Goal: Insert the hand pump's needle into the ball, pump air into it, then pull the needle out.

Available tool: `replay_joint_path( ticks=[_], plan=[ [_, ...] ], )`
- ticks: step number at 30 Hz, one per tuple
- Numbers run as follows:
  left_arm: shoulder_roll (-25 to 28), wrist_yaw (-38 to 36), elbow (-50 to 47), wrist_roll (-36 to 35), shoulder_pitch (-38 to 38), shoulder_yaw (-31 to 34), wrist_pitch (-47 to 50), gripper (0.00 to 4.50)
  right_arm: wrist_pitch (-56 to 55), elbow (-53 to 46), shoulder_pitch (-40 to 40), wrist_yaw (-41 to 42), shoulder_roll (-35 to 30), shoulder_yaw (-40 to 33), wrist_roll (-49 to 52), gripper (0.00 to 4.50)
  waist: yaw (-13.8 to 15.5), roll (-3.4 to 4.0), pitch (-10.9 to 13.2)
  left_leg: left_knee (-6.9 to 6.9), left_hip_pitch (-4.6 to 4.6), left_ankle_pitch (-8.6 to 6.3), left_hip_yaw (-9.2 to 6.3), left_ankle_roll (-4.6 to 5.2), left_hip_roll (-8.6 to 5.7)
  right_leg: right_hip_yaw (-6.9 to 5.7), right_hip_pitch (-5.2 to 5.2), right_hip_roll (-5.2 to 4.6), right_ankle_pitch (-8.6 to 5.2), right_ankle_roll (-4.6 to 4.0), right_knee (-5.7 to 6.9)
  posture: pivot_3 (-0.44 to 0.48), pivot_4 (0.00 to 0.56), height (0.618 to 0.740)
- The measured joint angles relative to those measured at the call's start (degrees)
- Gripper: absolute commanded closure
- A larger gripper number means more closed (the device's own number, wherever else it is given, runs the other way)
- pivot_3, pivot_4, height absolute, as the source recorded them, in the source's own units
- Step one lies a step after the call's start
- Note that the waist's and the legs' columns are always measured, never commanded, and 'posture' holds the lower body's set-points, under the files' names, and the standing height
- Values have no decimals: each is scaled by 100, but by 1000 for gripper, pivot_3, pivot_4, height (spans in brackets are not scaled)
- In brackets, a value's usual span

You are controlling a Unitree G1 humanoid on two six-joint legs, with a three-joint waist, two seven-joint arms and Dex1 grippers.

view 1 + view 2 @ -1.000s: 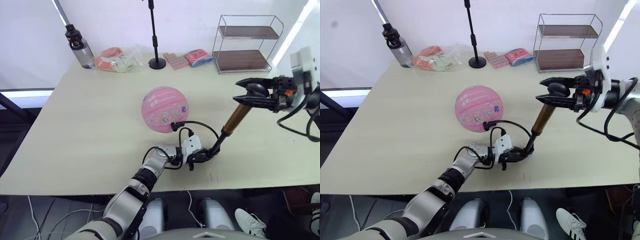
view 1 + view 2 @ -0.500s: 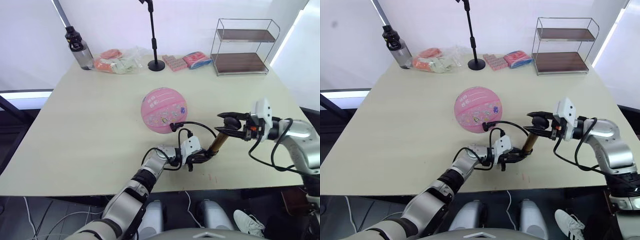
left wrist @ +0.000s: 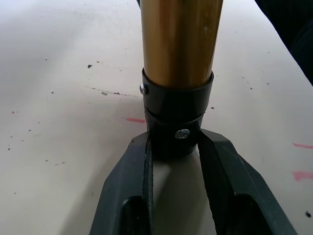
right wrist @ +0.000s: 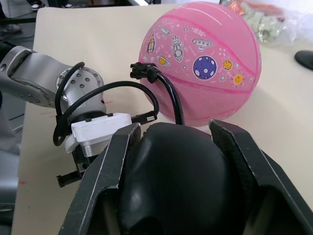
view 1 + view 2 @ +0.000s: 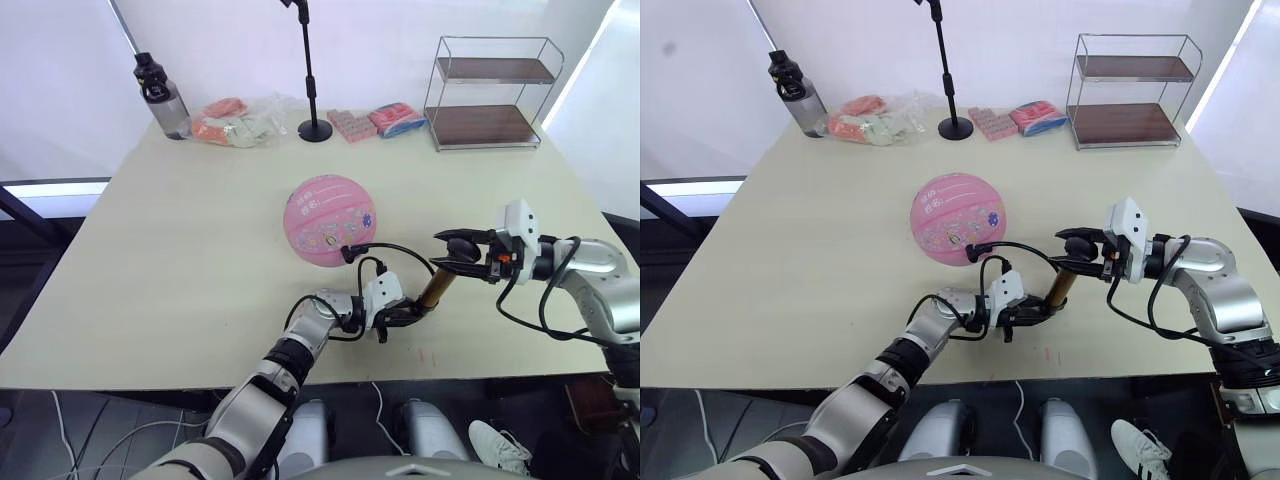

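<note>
A pale beige counter (image 5: 180,240) carries the scene, backed by a white wall. Along its far edge stand a dark-capped water bottle (image 5: 160,95) at 11 o'clock, a clear bag of snack packets (image 5: 235,120), a black stand with a round foot (image 5: 314,125) at 12 o'clock, pink packets (image 5: 375,120) and a two-tier wire shelf (image 5: 488,95) at 1 o'clock.

The ball (image 5: 330,220) sits round near the counter's middle. The needle (image 4: 143,72) fitting meets the ball's near side, with the black hose (image 5: 395,250) looping back from it to the hand pump (image 5: 436,288).

The left tool (image 5: 400,315), at 5 o'clock from the ball, has its fingers (image 3: 134,186) pressed against the black cap at the pump's base, pinning it to the counter. The right tool (image 5: 458,250), at 4 o'clock from the ball, is clamped around the black T-handle (image 4: 171,181) at the pump's top, with only a short length of the gold barrel showing between the two tools.
</note>
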Motion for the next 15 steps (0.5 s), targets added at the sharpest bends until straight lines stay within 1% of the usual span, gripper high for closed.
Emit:
replay_joint_path(
  ticks=[1, 3, 6, 7, 9, 11, 15],
  plan=[
    [-1, -12, -5, -1, -2, 0, 0, 3567, 49, -23, -37, 22, -31, -50, 54, 2759, 9, 0, 2, 0, -10, 0, 0, 0, -3, 1, -7, 0, 0, 0, 0, 0, 150, 740],
    [-1, -31, -18, -4, -21, 0, -6, 3567, 460, -165, -303, 100, -297, -206, 365, 2759, 12, 13, 21, 1, -12, 0, 3, 0, -5, 2, -7, -3, 0, 0, -3, 0, 150, 740],
    [-1, -31, -19, -6, -29, 3, -10, 3567, 650, -224, -467, 131, -415, -332, 544, 2759, 11, 22, 44, 3, -12, 0, 4, 0, -7, 4, -7, -5, 1, 1, -3, 0, 150, 740],
    [19, -39, -19, -6, -35, 9, -25, 3567, 1374, -431, -1166, 160, -874, -753, 1191, 2759, 8, 15, 54, 2, -10, 0, -8, 0, -1, -4, -6, -4, -1, 1, -3, 0, 150, 740],
    [20, -43, -19, -6, -35, 9, -28, 3567, 1481, -443, -1276, 164, -945, -796, 1273, 2759, 4, 20, 58, 3, -10, 0, -7, 0, -1, -4, -7, -3, -1, 2, -3, 0, 150, 740],
    [18, -52, -19, -7, -41, 8, -47, 3567, 1866, -483, -1560, 163, -1166, -926, 1474, 2759, 6, 26, 64, 3, -11, 0, -6, 0, -2, -3, -7, -2, -1, 1, -3, 0, 150, 740],
    [14, -67, -24, -7, -48, 7, -79, 3567, 2176, -495, -1701, 134, -1185, -926, 1576, 2759, 11, 28, 83, 3, -22, 0, -3, 0, -4, -1, -15, -7, 0, 1, -3, 0, 150, 740]
  ],
)
